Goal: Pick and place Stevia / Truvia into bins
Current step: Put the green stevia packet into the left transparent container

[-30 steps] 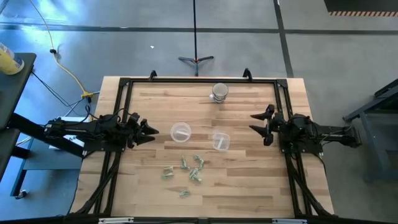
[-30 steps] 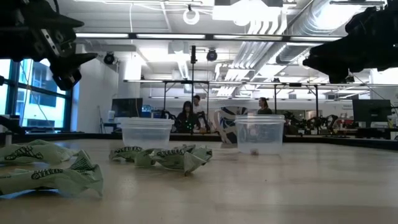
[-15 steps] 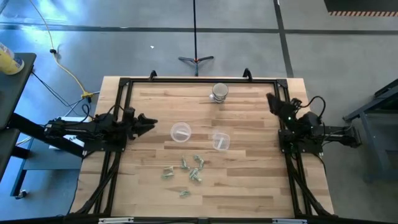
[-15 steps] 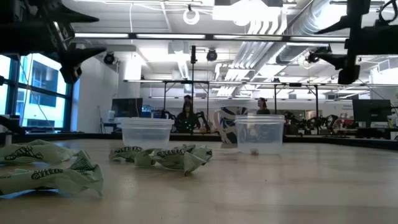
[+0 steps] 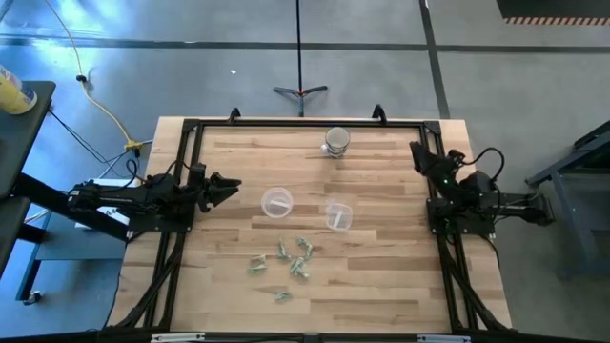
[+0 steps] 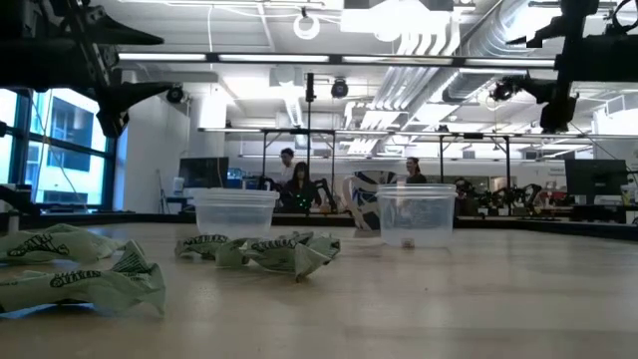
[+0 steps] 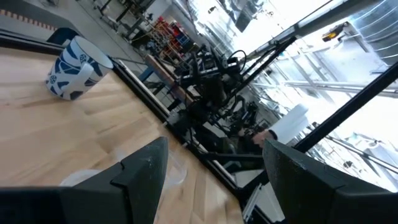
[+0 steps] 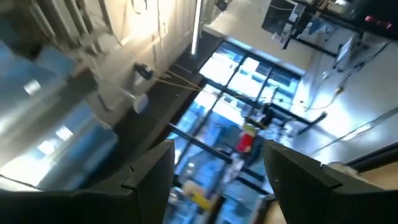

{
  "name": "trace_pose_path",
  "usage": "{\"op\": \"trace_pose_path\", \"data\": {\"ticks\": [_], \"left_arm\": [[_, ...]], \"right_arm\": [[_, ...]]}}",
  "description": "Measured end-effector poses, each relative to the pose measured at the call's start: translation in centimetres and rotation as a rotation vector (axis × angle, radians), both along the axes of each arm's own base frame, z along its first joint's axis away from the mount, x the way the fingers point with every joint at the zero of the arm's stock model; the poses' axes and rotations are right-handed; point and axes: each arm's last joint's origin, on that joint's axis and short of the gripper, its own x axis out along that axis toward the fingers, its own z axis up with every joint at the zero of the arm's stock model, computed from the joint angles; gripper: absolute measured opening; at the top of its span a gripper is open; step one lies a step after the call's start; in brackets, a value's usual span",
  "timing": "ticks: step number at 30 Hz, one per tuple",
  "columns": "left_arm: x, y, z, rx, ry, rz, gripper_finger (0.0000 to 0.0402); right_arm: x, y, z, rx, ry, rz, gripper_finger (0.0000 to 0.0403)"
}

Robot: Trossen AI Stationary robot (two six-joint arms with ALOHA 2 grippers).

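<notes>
Both arms have retracted — right gripper (image 5: 416, 152) apparently tilted up, empty.

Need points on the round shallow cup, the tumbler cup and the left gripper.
round shallow cup (image 5: 276, 201): high view, on its clear base.
tumbler cup (image 5: 339, 216): high view, on its clear side wall.
left gripper (image 5: 232, 188): high view, midway between its open fingertips.

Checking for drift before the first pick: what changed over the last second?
The right gripper swung from pointing over the table to the far right edge, lifted. The left gripper drew back slightly toward its side. Nothing grasped or released. Packets, round cup, tumbler and jar unmoved.
</notes>
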Motion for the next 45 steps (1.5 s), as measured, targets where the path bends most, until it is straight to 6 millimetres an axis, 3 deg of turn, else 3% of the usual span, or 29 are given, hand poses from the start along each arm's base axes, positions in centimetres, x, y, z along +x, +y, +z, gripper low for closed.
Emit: {"op": "trace_pose_path", "data": {"ticks": [4,8,12,15,19,24,27,35,38,42,45], "left_arm": [[0.0,0.0,0.0,0.0,0.002,0.001,0.0299],[0.0,0.0,0.0,0.001,0.005,-0.007,0.0299],[0.0,-0.1,0.0,0.004,0.005,-0.029,0.0299],[0.0,-0.2,-0.1,0.007,0.007,-0.051,0.0299],[0.1,-0.3,-0.2,0.046,0.02,-0.105,0.0299],[0.1,-0.6,-0.4,0.083,0.049,-0.195,0.0299],[0.1,-0.7,-0.8,0.087,0.086,-0.23,0.0299],[0.1,-0.8,-1.5,0.096,0.162,-0.281,0.0299],[0.1,-0.9,-1.3,0.104,0.135,-0.31,0.0299],[0.1,-0.9,-0.9,0.063,0.095,-0.315,0.0299],[0.1,-0.9,-0.9,0.0,0.088,-0.322,0.0299]], "right_arm": [[0.0,0.0,0.4,0.03,-0.068,0.004,0.0236],[1.3,0.1,2.2,-0.002,0.033,0.092,0.0236],[4.3,0.0,5.2,-0.021,0.291,0.083,0.0236],[7.0,0.0,6.3,0.003,0.552,0.085,0.0236],[10.0,0.3,6.0,0.078,0.882,0.176,0.0236],[13.5,1.9,6.3,0.097,1.079,0.378,0.0236],[15.5,3.4,6.5,0.071,1.129,0.583,0.0236],[18.4,8.0,5.9,0.03,1.32,0.766,0.0236],[20.1,9.5,4.6,-0.012,1.399,0.885,0.0236],[21.7,9.9,3.4,0.102,1.447,0.9,0.0236],[22.8,9.9,3.5,0.064,1.449,0.86,0.0236]]}}
